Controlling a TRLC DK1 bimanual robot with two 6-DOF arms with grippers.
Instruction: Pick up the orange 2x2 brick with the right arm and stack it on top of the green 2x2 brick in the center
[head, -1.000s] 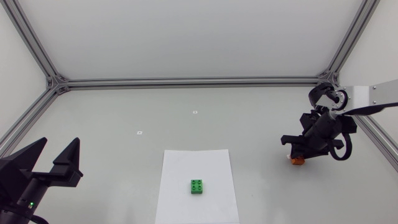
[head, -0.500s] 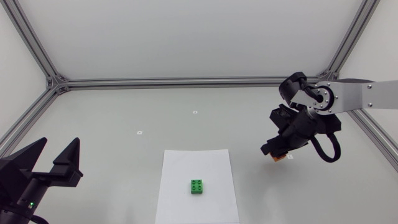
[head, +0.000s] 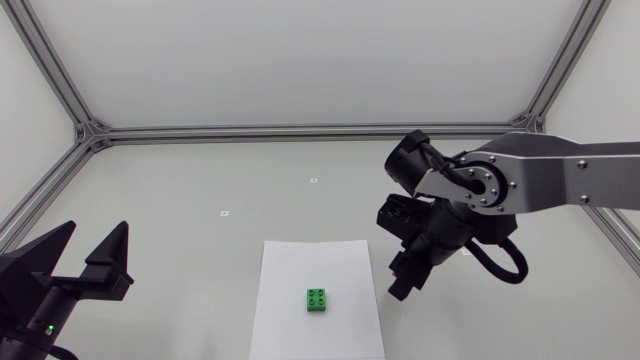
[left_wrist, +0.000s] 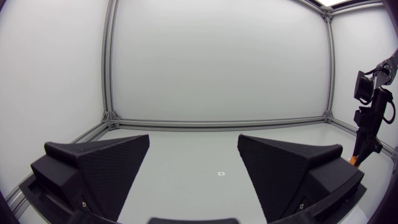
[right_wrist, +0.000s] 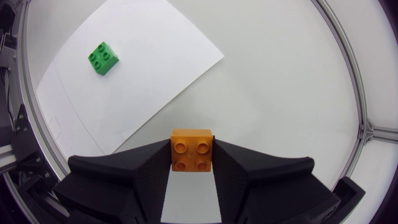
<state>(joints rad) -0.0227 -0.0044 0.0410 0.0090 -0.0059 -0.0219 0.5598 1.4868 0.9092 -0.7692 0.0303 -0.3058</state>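
**Orange brick pinched in the right jaws, green brick off toward the centre**

Orange brick (right_wrist: 191, 149), 4 studs up, sits pinched in the right jaws. The 2 black fingers (right_wrist: 124, 180) press on opposite side faces, and the brick looks to be carried clear of the table (head: 200, 180). In the head view the right arm (head: 540, 180) hides it, so only the right wrist view shows the hold clearly.

Green brick (head: 318, 299) stands studs up on a white paper sheet (head: 300, 265) in the middle of the table. The coming move turns on where it lies from the right jaws. Seen from above, the right jaws hang just past the sheet's right edge, with the green brick further toward my left side and a little nearer the front. In the right wrist view it lies ahead of the right jaws and off to one side, apart from them, with bare paper between. Both bricks are square, so neither has a long axis. The green brick's edges look turned against the orange one's, so I judge a wrist turn may be needed before the studs can mate.

Only the right arm is near. The left arm (head: 60, 275) sits at the front left corner, well apart, with the left jaws spread and holding nothing.

Count: 1 orange brick, 1 green brick, 1 sheet, 2 arms.
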